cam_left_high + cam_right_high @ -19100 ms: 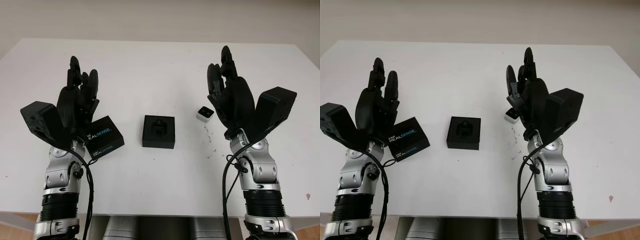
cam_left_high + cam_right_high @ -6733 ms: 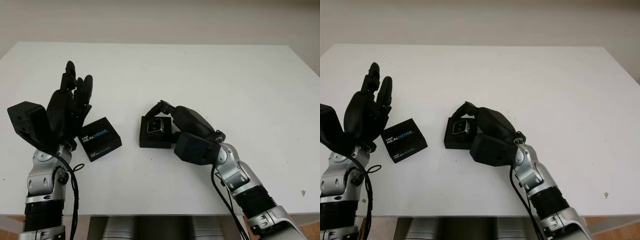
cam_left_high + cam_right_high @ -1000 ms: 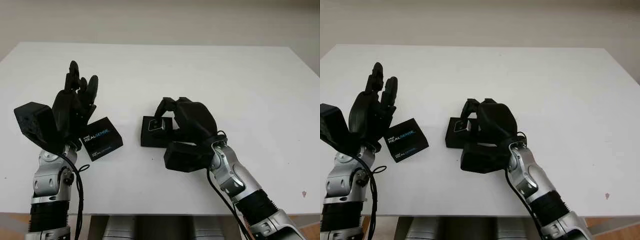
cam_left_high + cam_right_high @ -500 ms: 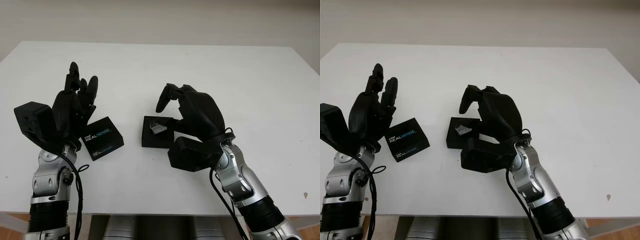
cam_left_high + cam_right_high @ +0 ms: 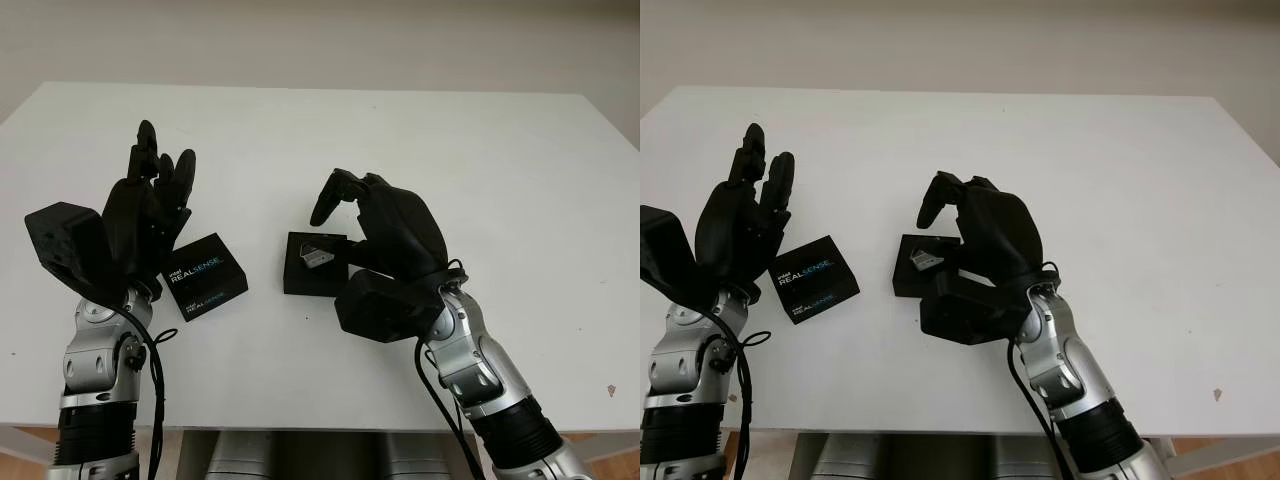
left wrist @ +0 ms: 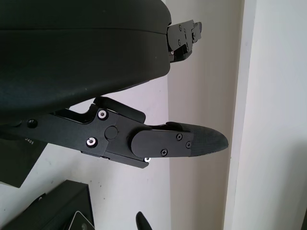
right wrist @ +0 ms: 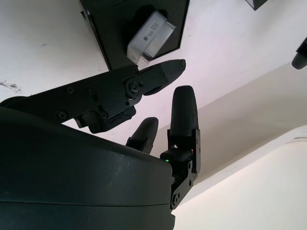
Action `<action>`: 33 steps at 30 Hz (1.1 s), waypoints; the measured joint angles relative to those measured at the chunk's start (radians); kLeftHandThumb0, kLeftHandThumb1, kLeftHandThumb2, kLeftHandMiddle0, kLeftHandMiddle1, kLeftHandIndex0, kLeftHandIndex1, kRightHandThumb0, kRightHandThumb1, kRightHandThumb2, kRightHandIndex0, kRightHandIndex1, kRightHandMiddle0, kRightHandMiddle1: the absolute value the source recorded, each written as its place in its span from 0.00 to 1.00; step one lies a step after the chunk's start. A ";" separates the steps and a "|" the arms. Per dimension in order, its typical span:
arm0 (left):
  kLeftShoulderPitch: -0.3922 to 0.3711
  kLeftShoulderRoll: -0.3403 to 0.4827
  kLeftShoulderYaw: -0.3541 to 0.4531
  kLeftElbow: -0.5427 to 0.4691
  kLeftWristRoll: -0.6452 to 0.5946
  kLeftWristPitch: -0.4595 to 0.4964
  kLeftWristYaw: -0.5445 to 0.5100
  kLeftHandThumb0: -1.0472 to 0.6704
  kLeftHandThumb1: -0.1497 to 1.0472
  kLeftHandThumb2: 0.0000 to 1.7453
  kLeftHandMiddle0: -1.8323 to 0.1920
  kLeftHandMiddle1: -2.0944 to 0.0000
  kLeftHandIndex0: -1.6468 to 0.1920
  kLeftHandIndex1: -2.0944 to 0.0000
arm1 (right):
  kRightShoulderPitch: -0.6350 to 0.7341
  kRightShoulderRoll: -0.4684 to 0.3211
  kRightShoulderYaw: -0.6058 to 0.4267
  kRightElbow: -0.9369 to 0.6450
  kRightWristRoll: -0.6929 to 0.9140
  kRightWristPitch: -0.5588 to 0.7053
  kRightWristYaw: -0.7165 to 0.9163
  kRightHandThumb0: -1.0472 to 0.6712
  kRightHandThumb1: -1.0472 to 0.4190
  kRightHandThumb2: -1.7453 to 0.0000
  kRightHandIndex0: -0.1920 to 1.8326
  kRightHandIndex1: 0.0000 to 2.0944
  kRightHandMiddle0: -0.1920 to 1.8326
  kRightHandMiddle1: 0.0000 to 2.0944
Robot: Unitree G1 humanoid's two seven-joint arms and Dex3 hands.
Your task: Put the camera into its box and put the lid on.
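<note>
Your right hand [image 5: 375,225] has let go, fingers partly open | small silver camera [image 5: 316,257] sits tilted in square black box [image 5: 316,264] | left hand [image 5: 150,205] open above lid [image 5: 203,277] | lid may jam.

box [image 5: 316,264]: right edge hidden by right hand [image 5: 385,225] | camera [image 5: 318,257]: seating unclear

Right hand [image 5: 385,225] above box [image 5: 316,263] — lid [image 5: 203,275] unobstructed

Right robot hand [image 5: 385,225] partly open, lowered; left robot hand [image 5: 140,215] open, upright
</note>
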 measured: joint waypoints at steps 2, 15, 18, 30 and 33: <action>0.003 0.001 0.000 -0.001 0.000 0.000 0.000 0.24 1.00 0.20 1.00 1.00 1.00 1.00 | 0.000 -0.015 0.004 0.024 -0.011 -0.018 -0.002 0.37 0.03 0.96 0.24 0.37 0.30 0.62; 0.007 0.001 -0.001 -0.020 -0.004 0.018 0.001 0.23 1.00 0.20 1.00 1.00 1.00 1.00 | 0.023 -0.085 0.018 0.015 -0.081 -0.037 0.021 0.36 0.03 0.97 0.25 0.34 0.32 0.63; 0.008 0.002 -0.003 -0.022 -0.002 0.018 0.001 0.24 1.00 0.20 1.00 1.00 1.00 1.00 | 0.035 -0.093 0.023 -0.001 -0.098 -0.028 0.039 0.36 0.03 0.97 0.25 0.33 0.33 0.61; 0.014 0.002 -0.008 -0.039 0.004 0.031 0.008 0.23 1.00 0.20 1.00 1.00 1.00 1.00 | 0.043 -0.103 0.032 -0.020 -0.130 -0.025 0.049 0.36 0.03 0.97 0.27 0.32 0.34 0.60; 0.014 0.002 -0.009 -0.039 0.007 0.031 0.009 0.23 1.00 0.20 1.00 1.00 1.00 1.00 | 0.043 -0.102 0.034 -0.019 -0.125 -0.026 0.051 0.36 0.02 0.97 0.27 0.32 0.34 0.61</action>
